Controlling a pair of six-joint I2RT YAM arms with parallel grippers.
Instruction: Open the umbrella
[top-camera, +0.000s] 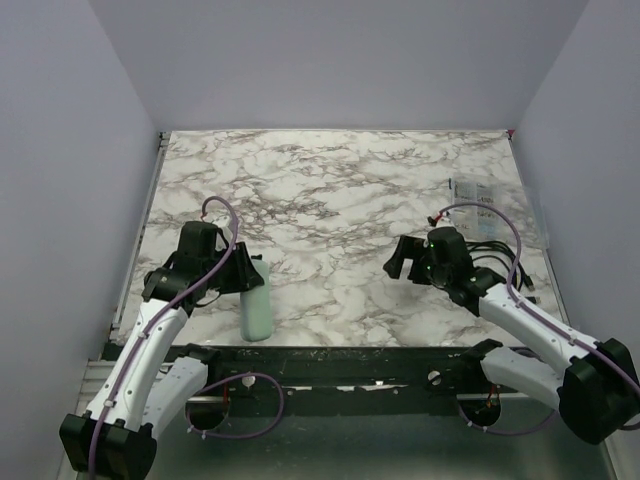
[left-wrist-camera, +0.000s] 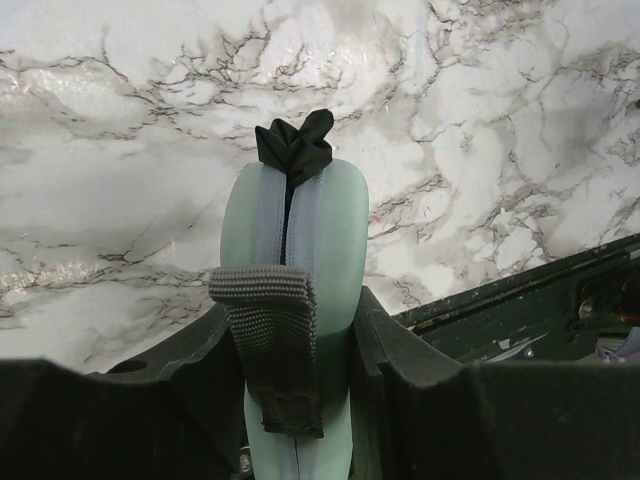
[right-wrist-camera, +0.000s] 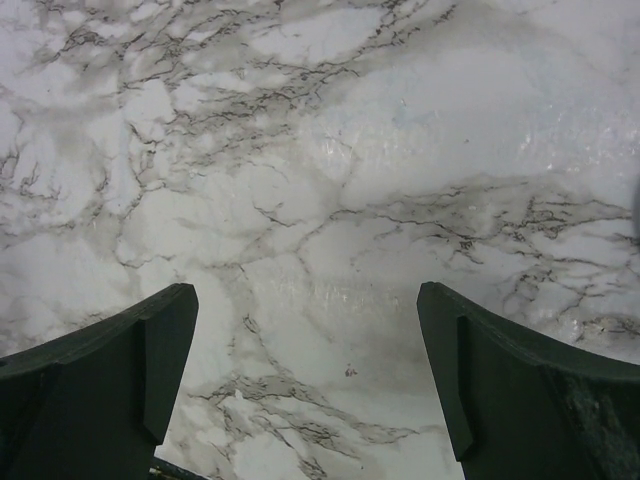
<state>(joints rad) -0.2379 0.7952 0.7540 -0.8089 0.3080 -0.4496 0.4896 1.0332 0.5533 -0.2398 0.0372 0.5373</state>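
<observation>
Step, as I read it: umbrella not out of its sleeve yet, so this is the extraction stage and the opening itself hasn't started.

Nearest, left wrist view: left gripper (left-wrist-camera: 295, 312) clamped on the mint case (left-wrist-camera: 335, 230), one finger on each flank, bottom centre of frame. A black webbing strap (left-wrist-camera: 270, 320) is draped over the case between the fingers. The zip (left-wrist-camera: 305, 225) along the top looks parted. The umbrella (left-wrist-camera: 295, 145) shows only as a tuft of black fabric poking out of the case's far end, upper centre. The rest is inside, and no shaft or handle is visible.

Axis: the case runs bottom centre to upper centre in the wrist view, in line with the fingers, fabric end pointing away from the camera. In the top view it sits lower left of centre, near the table's (top-camera: 350, 180) front edge, long axis roughly up-down in frame. Can't tell there whether it's resting on the table or lifted off it.

Further out: right gripper (right-wrist-camera: 305, 300) has its jaws spread wide and holds nothing, with bare marble under it. It's right of centre in the top view, well apart from the case.

Next move, my call: bring the right across, pinch the fabric tuft and pull along the case axis while the left holds. Thin target, and the fabric could slip.
</observation>
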